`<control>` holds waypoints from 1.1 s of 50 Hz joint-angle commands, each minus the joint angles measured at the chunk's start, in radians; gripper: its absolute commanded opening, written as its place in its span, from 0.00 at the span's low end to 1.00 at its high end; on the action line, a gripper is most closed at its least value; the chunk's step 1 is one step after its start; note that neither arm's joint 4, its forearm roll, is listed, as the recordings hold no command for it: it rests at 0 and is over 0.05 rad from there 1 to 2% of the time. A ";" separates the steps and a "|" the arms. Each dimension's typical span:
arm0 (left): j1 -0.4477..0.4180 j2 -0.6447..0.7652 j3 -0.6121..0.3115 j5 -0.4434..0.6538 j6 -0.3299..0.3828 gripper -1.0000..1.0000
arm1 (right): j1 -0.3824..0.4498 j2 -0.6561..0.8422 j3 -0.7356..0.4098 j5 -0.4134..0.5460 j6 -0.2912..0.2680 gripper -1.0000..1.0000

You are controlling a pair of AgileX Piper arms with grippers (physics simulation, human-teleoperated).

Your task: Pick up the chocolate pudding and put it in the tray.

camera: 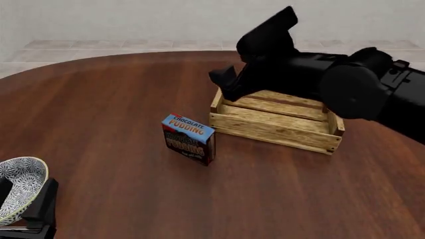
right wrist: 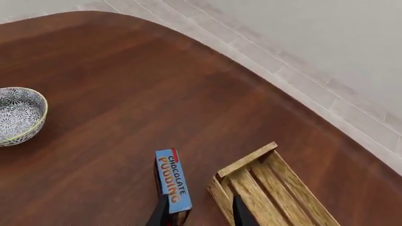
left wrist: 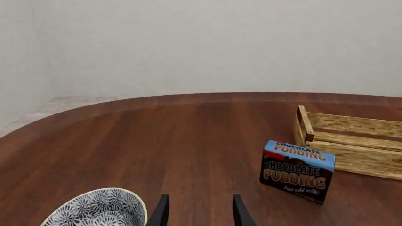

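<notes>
Pudding box (camera: 188,139) upright on table (camera: 119,99), just left of crate (camera: 275,121). Right gripper (right wrist: 198,213) above them, jaws spread, empty. Left gripper (left wrist: 198,212) spread beside bowl (camera: 19,186).

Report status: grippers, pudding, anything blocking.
Left gripper open, empty, low beside the bowl. Right gripper open, above the chocolate pudding. Pudding upright on the table, left of the tray. Nothing blocking.

The table (camera: 99,164) is being viewed from above in front; pudding (left wrist: 297,171) and tray (right wrist: 270,188) are being shared by all views
</notes>
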 commanded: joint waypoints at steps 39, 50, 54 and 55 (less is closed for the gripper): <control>0.000 0.000 0.000 0.000 0.000 1.00 | 0.081 0.200 -0.158 0.102 -0.054 1.00; 0.000 0.000 0.000 0.000 0.000 1.00 | 0.077 0.253 -0.187 0.112 -0.070 1.00; 0.000 0.000 0.000 0.000 0.000 1.00 | 0.073 0.270 -0.197 0.116 -0.076 1.00; 0.000 0.000 0.000 0.000 0.000 1.00 | 0.074 0.273 -0.200 0.119 -0.075 1.00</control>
